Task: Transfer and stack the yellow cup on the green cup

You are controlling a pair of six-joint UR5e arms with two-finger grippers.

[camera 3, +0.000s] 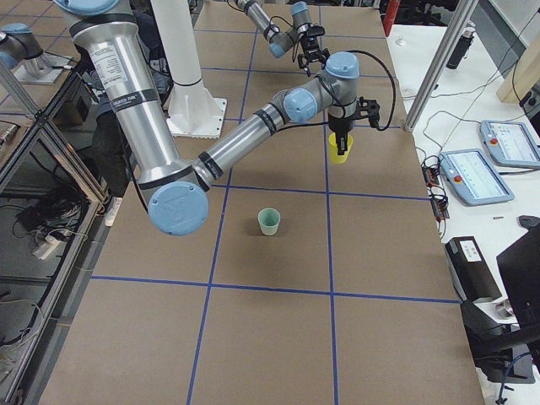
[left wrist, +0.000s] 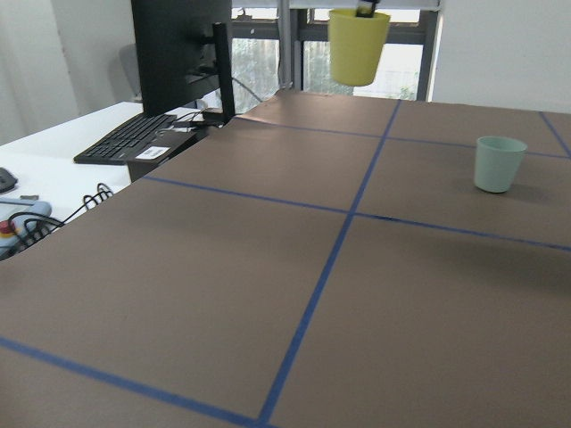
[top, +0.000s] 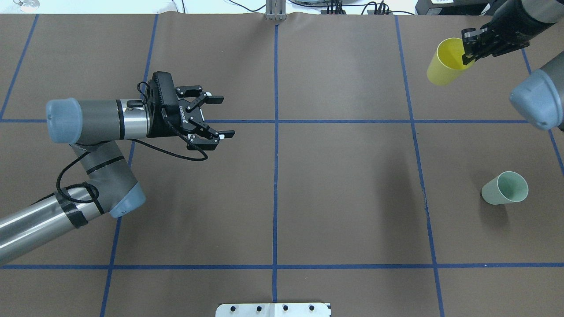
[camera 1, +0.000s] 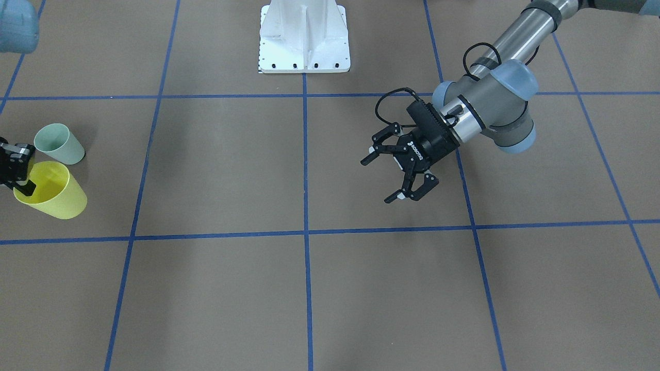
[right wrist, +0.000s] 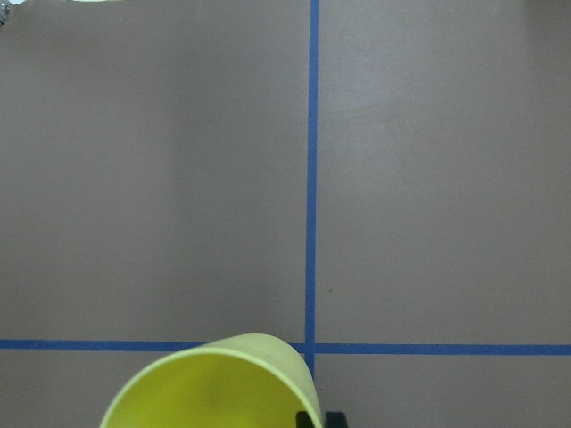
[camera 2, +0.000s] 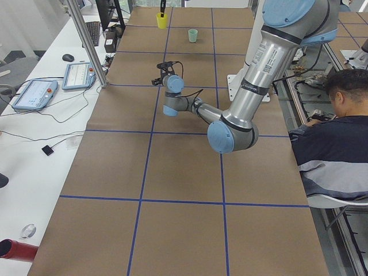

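The right gripper [top: 468, 56] is clenched on the rim of the yellow cup [top: 443, 70], one finger inside the mouth and one outside. It holds the cup mouth up, clear of the table [top: 343, 198], near the far right corner. The green cup [top: 502, 190] stands upright on the table near the right edge, closer to the robot and well apart from the yellow cup. The left gripper [top: 225, 116] hangs over the left half of the table, its jaws spread wide and holding nothing.
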